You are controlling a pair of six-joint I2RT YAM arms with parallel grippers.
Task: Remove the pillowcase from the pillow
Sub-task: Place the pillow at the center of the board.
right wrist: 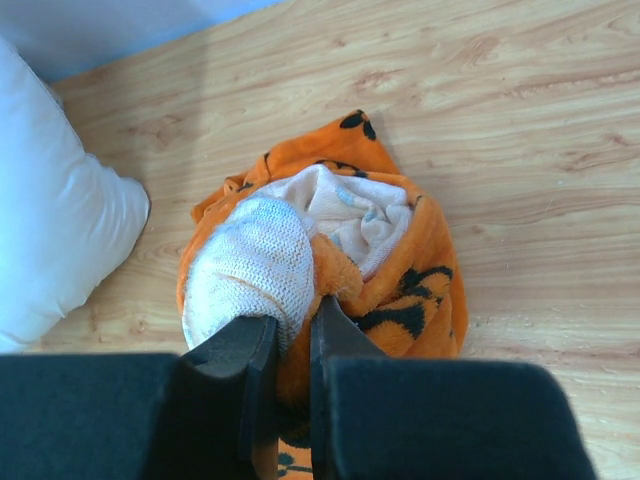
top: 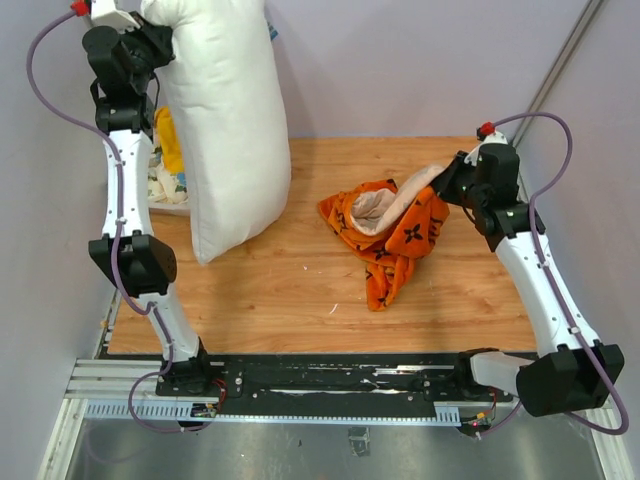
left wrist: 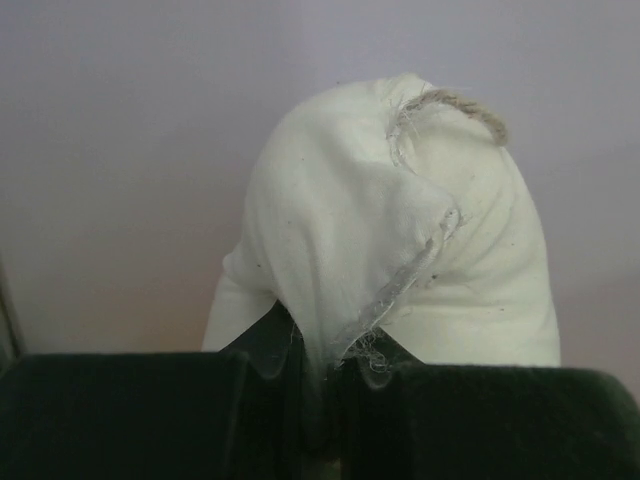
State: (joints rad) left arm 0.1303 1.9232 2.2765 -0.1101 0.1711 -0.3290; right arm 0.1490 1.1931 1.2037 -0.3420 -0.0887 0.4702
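On the wrist views alone, left jaws pinch the pillow [left wrist: 400, 250] corner, right jaws clamp the pillowcase [right wrist: 432, 262] lining.

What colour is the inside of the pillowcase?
Off-white; the inside of the pillowcase shows best in the right wrist view.

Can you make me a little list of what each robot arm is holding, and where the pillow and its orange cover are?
pillow: plain white, bare, held up by one corner on the left side
pillowcase: orange with black shapes, off the pillow, crumpled on the table
left end effector: shut on the pillow's corner
right end effector: shut on the pillowcase, its pale inside showing
pillow and pillowcase: apart
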